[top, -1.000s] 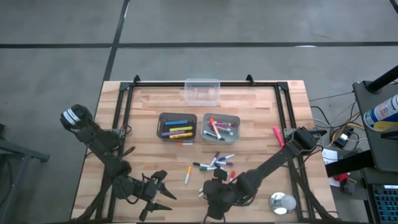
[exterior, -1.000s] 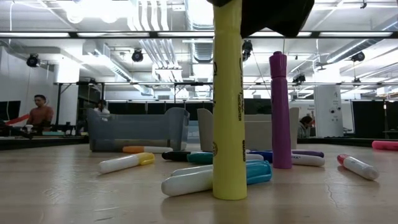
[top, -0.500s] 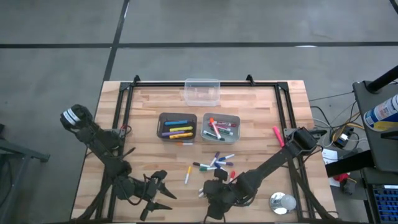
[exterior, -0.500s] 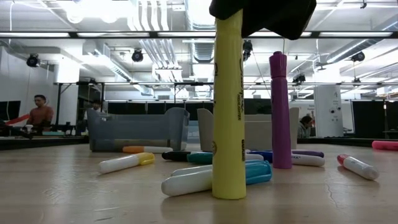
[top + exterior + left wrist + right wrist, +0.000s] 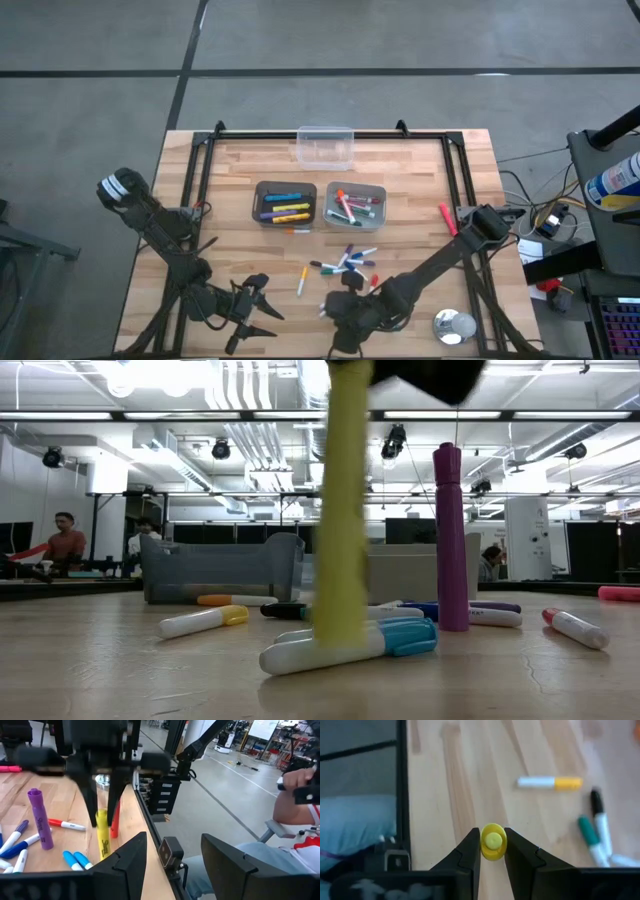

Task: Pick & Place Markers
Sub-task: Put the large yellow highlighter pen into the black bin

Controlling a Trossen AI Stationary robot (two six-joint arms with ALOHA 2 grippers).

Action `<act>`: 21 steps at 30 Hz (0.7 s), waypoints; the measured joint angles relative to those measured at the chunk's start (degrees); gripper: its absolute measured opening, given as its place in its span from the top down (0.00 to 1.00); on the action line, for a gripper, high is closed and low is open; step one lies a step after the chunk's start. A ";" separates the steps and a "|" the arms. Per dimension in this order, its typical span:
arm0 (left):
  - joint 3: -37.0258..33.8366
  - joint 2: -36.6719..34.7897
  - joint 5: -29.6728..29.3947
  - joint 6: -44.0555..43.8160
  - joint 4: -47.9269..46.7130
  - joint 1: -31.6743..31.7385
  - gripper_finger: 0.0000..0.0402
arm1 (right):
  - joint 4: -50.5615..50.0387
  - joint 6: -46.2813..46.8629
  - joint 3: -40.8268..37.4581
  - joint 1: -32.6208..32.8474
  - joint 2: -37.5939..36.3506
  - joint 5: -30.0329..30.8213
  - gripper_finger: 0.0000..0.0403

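Right wrist view pretty much nails it: the right tool (image 5: 492, 851) is pinching a yellow marker (image 5: 493, 841) by its top end, fingers snug on both sides. In the low view that marker (image 5: 339, 510) hangs upright above the table (image 5: 120, 670), blurred, with a purple marker (image 5: 451, 535) standing behind it and more lying flat around. From above, two grey bins (image 5: 285, 203) already have markers in them. Left tool (image 5: 256, 312) sits spread wide near the front edge, holding nothing.
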 joint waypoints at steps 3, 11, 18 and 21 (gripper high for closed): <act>-0.02 0.00 0.00 -0.04 -1.47 0.09 0.55 | 0.15 -3.21 2.55 -0.03 -0.02 2.30 0.84; -0.07 0.00 -1.44 -0.44 -3.16 0.17 0.55 | 3.85 -12.43 9.19 -0.03 -0.04 3.51 0.84; -0.13 0.00 -7.52 -3.10 -4.54 0.51 0.55 | 10.64 -19.17 9.92 -0.01 -0.08 5.39 0.84; -0.13 0.02 -7.52 -4.61 -4.55 0.61 0.55 | 12.81 -21.65 9.27 -0.01 -0.13 6.48 0.84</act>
